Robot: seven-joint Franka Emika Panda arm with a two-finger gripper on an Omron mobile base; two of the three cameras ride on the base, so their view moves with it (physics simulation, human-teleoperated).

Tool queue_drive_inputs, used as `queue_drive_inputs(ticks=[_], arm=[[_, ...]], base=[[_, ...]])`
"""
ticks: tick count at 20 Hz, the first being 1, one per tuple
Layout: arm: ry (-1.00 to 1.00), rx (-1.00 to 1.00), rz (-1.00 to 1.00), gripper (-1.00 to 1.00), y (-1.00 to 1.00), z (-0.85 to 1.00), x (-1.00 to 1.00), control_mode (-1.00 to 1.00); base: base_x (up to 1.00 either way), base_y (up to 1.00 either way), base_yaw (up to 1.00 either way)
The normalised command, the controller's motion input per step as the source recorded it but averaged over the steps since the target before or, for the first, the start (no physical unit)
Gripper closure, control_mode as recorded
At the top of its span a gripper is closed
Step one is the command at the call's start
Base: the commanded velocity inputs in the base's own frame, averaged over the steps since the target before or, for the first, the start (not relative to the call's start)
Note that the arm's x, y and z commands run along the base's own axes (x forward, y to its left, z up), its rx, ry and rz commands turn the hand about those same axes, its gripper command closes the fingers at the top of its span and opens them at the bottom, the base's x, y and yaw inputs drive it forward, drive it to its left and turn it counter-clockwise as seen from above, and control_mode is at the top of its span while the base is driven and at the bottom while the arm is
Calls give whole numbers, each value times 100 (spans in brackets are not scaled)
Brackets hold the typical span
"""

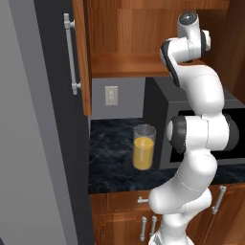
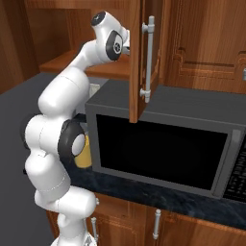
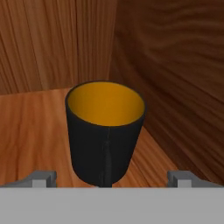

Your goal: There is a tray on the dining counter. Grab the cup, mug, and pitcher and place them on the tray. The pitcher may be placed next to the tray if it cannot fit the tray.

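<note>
Gripper (image 3: 112, 183) fingers of mine stand wide open and hold nothing. One finger tip pokes up on each side at the bottom of my hand view, and the mug (image 3: 105, 131) sits right between them, straight ahead of me and very near.

It is black outside and orange-yellow inside. It stands upright on a wooden shelf (image 3: 30, 127), so its long way points up, with the open mouth on top. A thin dark line runs down the side that faces me. I think that may be the handle seen edge-on, but I cannot be sure. Just past the mug and to one side are the wooden cabinet walls (image 3: 175, 78), so it sits close to a corner.

I think my next move is to push forward a little more so the mug is deeper between my fingers, and then squeeze. I should go straight, because the corner wall is close.

The pitcher (image 1: 144, 146) with orange drink stands far below me on the dark counter (image 1: 110, 162), beside the microwave (image 2: 163, 144).

No words or labels show on the mug or the pitcher.
</note>
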Motion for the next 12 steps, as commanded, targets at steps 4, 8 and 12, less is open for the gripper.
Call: queue_drive_inputs(ticks=[4,8,12], arm=[[0,0,0,-100,0,0,-16,-100],[0,0,0,-100,-1,0,-9,-100],[0,0,0,-100,-8,-2,0,-100]], base=[[0,0,0],[0,0,0],[0,0,0]])
